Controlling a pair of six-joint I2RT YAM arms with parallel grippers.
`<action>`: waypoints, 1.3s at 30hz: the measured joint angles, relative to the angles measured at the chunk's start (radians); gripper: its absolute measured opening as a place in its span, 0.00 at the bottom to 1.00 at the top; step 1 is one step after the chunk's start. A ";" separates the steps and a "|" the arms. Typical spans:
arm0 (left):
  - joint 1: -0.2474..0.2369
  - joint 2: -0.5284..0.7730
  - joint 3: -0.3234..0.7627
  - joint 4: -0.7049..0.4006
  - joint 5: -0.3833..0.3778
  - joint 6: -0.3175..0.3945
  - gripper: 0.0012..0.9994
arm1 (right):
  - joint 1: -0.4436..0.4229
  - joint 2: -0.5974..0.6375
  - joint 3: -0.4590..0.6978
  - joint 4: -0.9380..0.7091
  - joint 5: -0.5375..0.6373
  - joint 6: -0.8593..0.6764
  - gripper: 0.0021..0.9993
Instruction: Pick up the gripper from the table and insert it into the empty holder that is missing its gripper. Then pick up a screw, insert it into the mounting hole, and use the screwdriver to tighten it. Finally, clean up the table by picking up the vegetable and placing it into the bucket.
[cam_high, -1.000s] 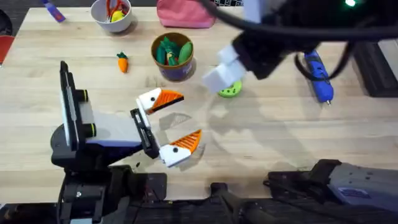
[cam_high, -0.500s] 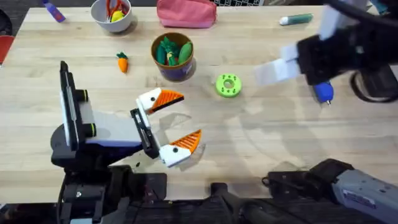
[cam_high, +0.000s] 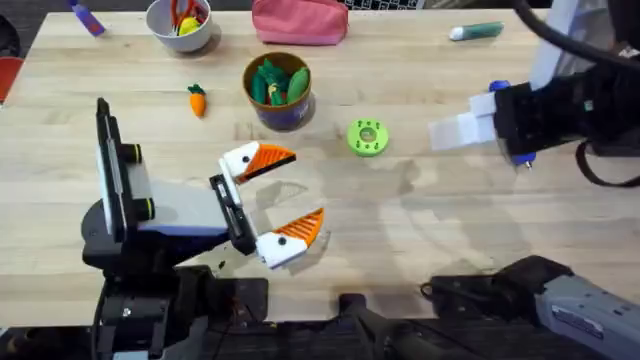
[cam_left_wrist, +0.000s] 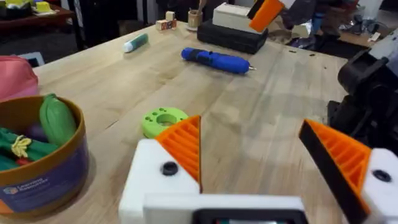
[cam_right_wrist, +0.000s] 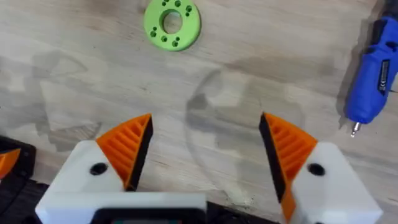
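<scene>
vegetable (cam_high: 197, 100) left of bucket (cam_high: 277, 91), disc (cam_high: 367, 138) right of it, screwdriver (cam_high: 513, 128) farther right

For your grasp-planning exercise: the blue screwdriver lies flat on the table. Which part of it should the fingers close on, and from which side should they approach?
Grip the screwdriver around the middle of its blue barrel, coming straight down from above with the fingers spanning its width. It lies flat on the table, a long cylinder with bare wood on both sides, and its thin metal tip is too slender to hold. The right gripper hangs open close by.
</scene>
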 joint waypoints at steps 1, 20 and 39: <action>0.000 0.000 0.000 0.000 0.000 0.000 0.99 | 0.000 0.000 0.000 0.000 0.000 0.001 0.99; 0.000 0.000 0.000 0.000 0.000 0.004 0.02 | 0.000 0.000 0.000 -0.033 0.000 0.004 0.99; 0.000 0.000 0.000 0.000 0.000 0.004 0.02 | -0.288 0.019 0.014 0.005 0.108 0.006 0.99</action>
